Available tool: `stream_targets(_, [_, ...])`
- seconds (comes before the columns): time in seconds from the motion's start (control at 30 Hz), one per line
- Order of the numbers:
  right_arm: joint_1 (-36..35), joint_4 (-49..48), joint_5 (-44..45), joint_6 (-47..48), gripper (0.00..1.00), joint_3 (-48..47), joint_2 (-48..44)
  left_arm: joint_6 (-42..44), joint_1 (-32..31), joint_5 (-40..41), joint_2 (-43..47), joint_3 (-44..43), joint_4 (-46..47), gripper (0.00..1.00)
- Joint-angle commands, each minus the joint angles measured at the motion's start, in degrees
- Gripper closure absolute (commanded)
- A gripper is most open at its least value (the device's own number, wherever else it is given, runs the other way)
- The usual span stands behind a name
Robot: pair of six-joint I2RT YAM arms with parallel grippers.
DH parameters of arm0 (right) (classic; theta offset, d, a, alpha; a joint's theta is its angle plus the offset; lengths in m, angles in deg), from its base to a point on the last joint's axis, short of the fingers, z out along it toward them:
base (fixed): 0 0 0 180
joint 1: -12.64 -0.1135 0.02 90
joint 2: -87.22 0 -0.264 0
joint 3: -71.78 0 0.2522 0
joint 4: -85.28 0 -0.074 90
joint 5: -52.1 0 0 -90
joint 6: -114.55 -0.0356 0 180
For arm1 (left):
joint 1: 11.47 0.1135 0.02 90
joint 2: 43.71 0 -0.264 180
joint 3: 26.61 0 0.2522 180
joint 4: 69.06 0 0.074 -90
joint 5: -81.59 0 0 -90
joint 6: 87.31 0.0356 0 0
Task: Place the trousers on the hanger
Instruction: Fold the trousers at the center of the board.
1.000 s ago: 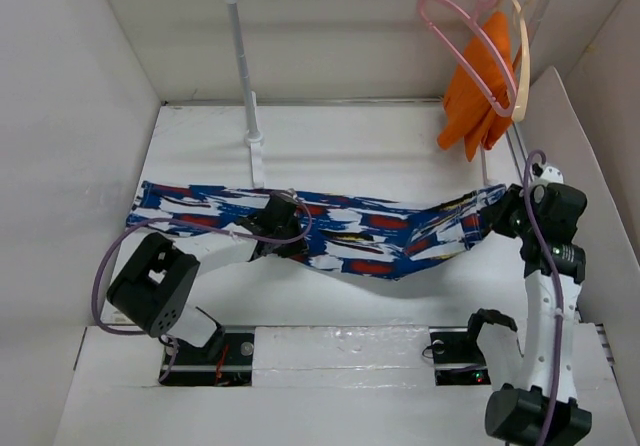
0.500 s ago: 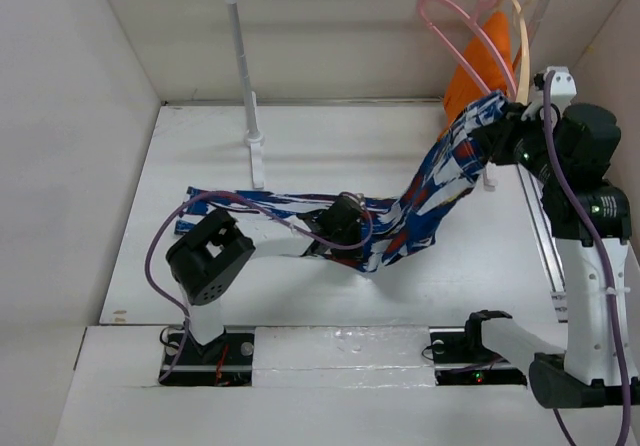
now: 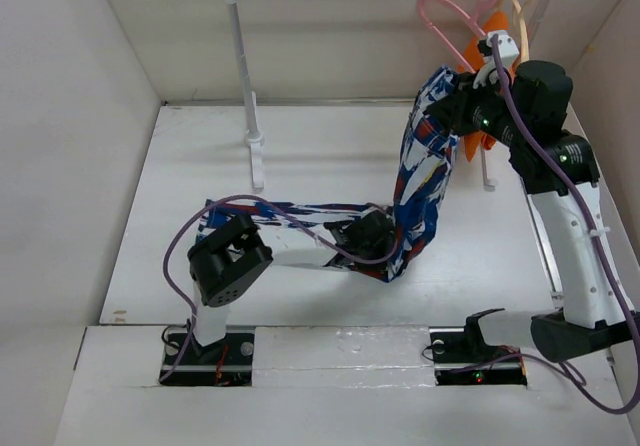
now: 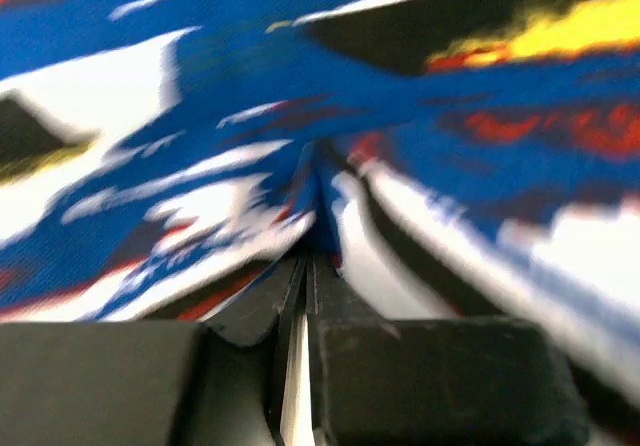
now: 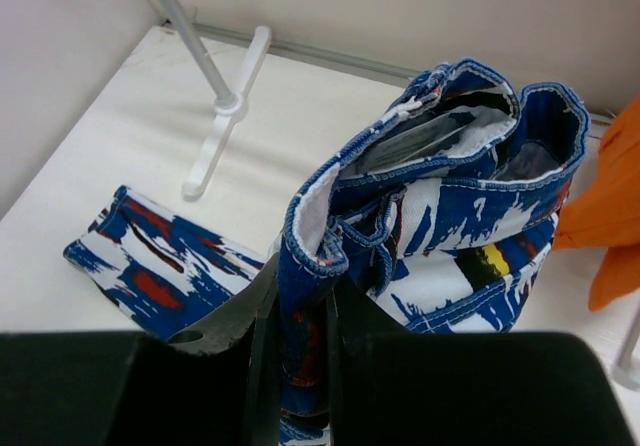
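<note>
Left jaws are pinched tight on a fold of the trousers [image 3: 418,166] low over the worktop [image 3: 330,156], with the cloth spreading ahead of their tips. Right jaws, narrowly parted, clamp the waistband hem held high. The pink hanger [image 3: 424,8] hangs just beyond and above them.

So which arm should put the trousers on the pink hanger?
Probably the right: the right gripper holds the trousers raised close beside the hanger, while the left gripper pinches them down by the table, farther away.
</note>
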Motion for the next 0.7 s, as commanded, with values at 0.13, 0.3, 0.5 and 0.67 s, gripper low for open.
stream_targets(0.13, [-5.19, -11.99, -4.48, 3.53, 1.0, 0.26, -0.15, -13.92, 1.94, 26.38, 29.27, 6.91, -14.98, 0.89])
stream_targets(0.3, [-10.99, -11.81, -2.9, 4.94, 1.0, -0.87, 2.04, -13.94, 13.15, 36.68, 49.7, 4.8, -25.99, 0.69])
stream_targets(0.5, [-26.79, -15.13, 5.44, 5.47, 1.0, -5.78, 11.95, -8.24, 31.52, 32.93, 65.44, 2.35, -27.83, 0.66])
stream_targets(0.67, [-34.55, -19.28, 6.16, 5.21, 1.0, -10.44, 22.68, -7.69, 31.57, 34.23, 66.34, -0.55, -28.71, 0.65])
